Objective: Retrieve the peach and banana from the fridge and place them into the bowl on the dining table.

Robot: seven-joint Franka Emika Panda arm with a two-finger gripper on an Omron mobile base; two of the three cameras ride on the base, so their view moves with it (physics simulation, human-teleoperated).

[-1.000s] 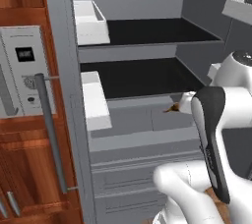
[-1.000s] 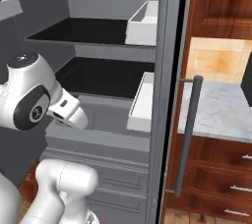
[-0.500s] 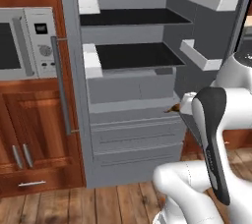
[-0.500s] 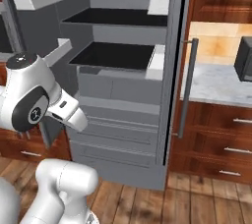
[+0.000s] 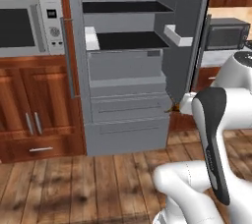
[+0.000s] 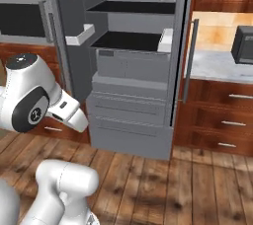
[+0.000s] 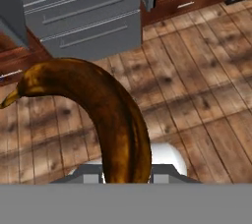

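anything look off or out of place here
Yes: the fridge stands with both doors wide open while the robot is away from it. Its black shelves look bare. The banana, held in the shut gripper, is very dark brown, so it looks overripe. Nothing is spilled on the wooden floor.

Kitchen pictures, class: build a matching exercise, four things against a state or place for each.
Things:
1. banana
2. fridge
3. microwave
4. floor

States or places:
A. wooden planks
B. doors open, black shelves bare
C. brown, held in the shut claw
D. built into wood cabinets, left of the fridge in the left base view

Pairs: 1-C, 2-B, 3-D, 4-A
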